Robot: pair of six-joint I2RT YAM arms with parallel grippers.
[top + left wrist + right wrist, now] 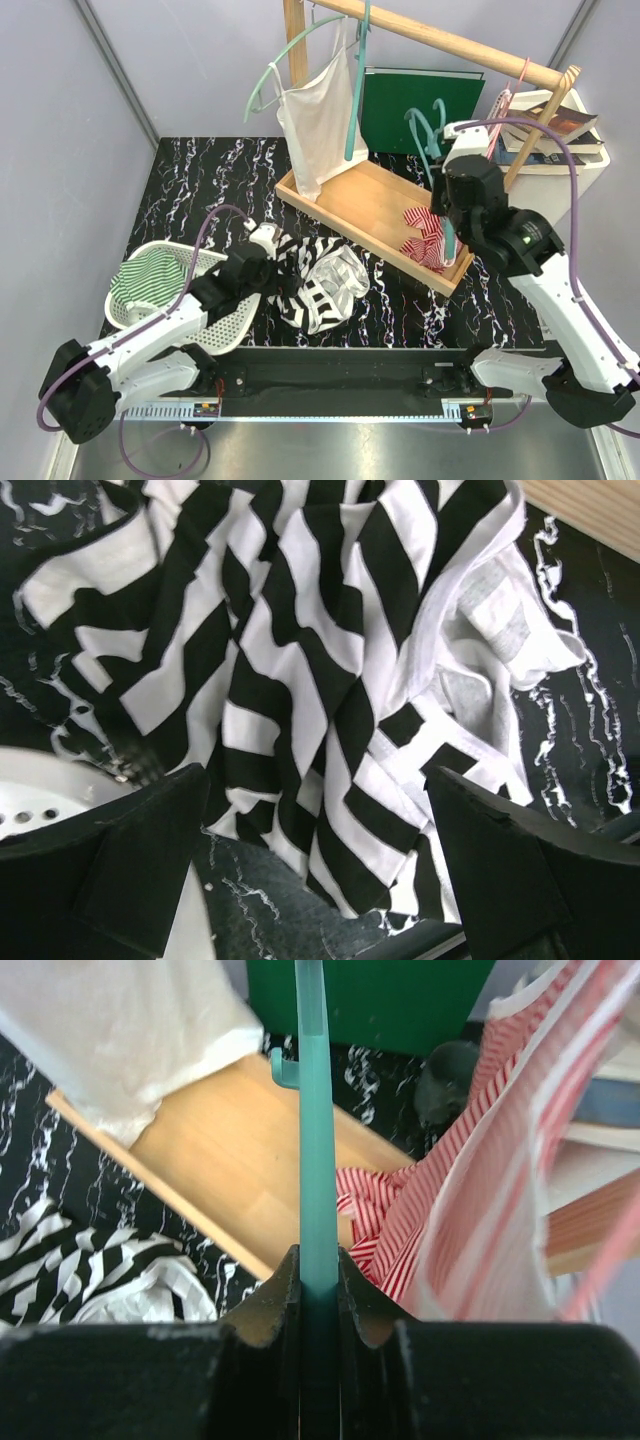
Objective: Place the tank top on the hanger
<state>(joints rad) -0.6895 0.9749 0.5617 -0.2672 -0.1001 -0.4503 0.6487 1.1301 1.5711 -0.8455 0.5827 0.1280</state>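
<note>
While the left hand (315,785) stands wide open and holding nothing, the crumpled black-and-white striped tank top (320,285) lies beneath it on the worktop (185,190), beside the white basket (230,325). Farther back, the right hand (318,1275) is clamped on the teal hanger (318,1160), above the wooden tray (360,205).

White basket (228,322) (green-striped cloth (150,278) inside), wooden rack (370,205), green binder (420,105), books (560,125)

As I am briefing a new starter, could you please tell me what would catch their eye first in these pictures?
The black-and-white striped tank top draws the eye first, crumpled mid-table with the open left gripper over it. At the right, the right gripper is shut on a teal hanger, near the wooden rack where a white tank top hangs.
</note>
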